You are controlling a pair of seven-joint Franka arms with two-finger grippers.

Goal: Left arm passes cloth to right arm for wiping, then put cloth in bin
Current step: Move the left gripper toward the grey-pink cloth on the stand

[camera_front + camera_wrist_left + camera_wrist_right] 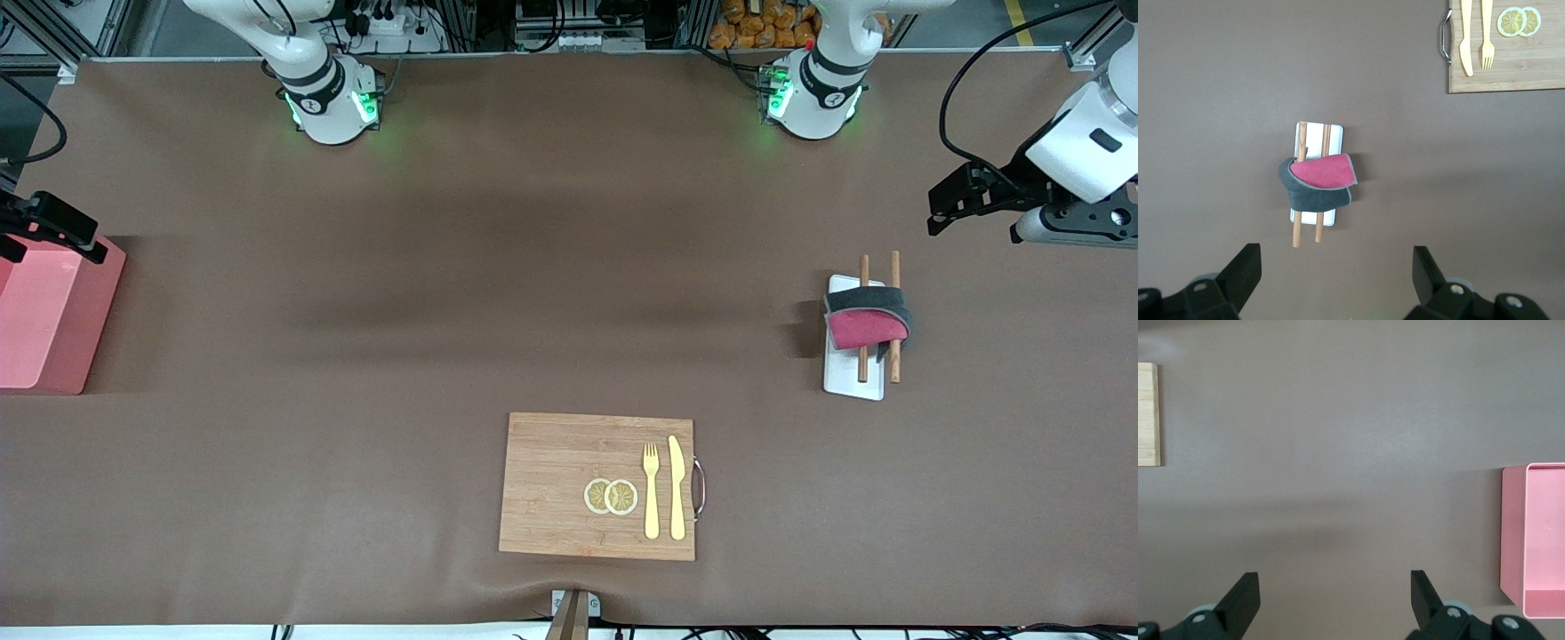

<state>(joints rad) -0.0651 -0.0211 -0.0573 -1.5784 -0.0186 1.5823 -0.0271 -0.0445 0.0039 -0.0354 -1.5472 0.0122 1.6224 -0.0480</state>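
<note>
The cloth lies draped over the two wooden rods of the white rack, its length crossing the rods. The left end effector hangs with fingers spread, empty, above bare table beside the rack, far closer to it than the right end effector, also spread wide and empty, waiting by the pink bin

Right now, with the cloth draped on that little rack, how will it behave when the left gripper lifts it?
The cloth sags folded over the rods, so it is probably floppy and will hang down from a pinch. It looks thin, likely light. The rack is small, so it may shift if the cloth drags.
</note>
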